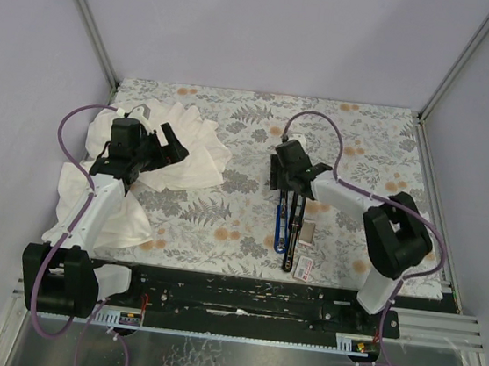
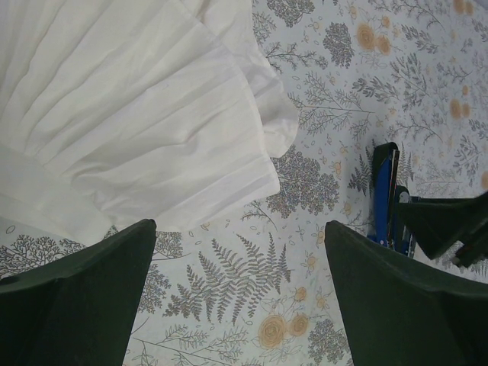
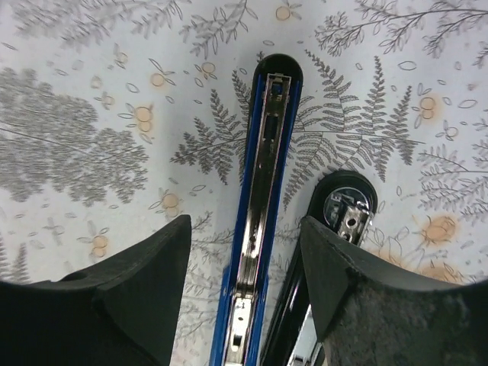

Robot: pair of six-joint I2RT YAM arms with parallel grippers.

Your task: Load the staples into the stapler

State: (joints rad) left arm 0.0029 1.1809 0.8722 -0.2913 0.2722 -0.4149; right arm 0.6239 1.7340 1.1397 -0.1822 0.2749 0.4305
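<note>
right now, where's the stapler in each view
Top external: stapler, opened, right of centre, near the front edge.
Left wrist: stapler at the right edge, blue end showing.
Right wrist: stapler at centre, running top to bottom, metal channel showing.
Shared landmark: the fern-print table cover.

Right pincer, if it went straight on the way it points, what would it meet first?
Likely the stapler: its open blue channel lies between the right pincer's spread fingers, though depth is unclear.

White shells and black joints make up the left arm (image 1: 92, 205) and right arm (image 1: 349, 198); a lilac cable (image 1: 73, 124) loops along each. The left gripper (image 2: 240, 305) and right gripper (image 3: 244, 297) carry broad matte dark fingers (image 3: 130, 305).
</note>
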